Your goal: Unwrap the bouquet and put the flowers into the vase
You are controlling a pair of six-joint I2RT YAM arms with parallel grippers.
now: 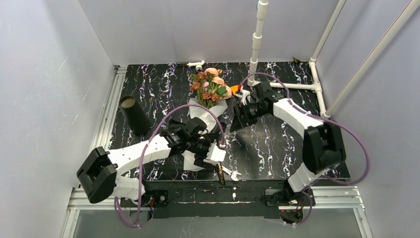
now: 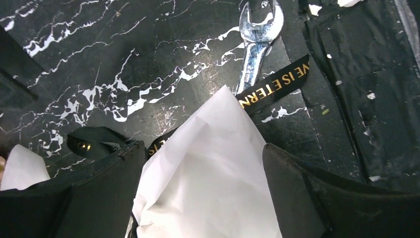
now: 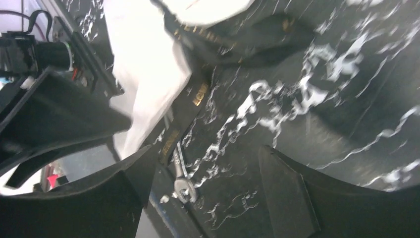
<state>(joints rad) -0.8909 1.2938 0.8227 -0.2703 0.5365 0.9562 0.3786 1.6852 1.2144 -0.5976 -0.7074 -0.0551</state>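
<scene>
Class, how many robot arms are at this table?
2: white-and-black left arm, front-left, over the white paper wrap; white-and-black right arm, right, near the pink-and-orange roses. None seems hidden.

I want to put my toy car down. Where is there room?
Bare tabletop lies between the black tube vase and the wrapped rose bouquet, and between the silver wrench and the right arm. The middle is crowded: left gripper, right gripper.

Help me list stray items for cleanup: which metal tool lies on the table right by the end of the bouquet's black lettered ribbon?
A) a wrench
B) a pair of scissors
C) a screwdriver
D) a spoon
A: the left wrist view shows a silver open-ended wrench lying just beyond the black lettered ribbon, its handle running down to the ribbon's end.
</scene>
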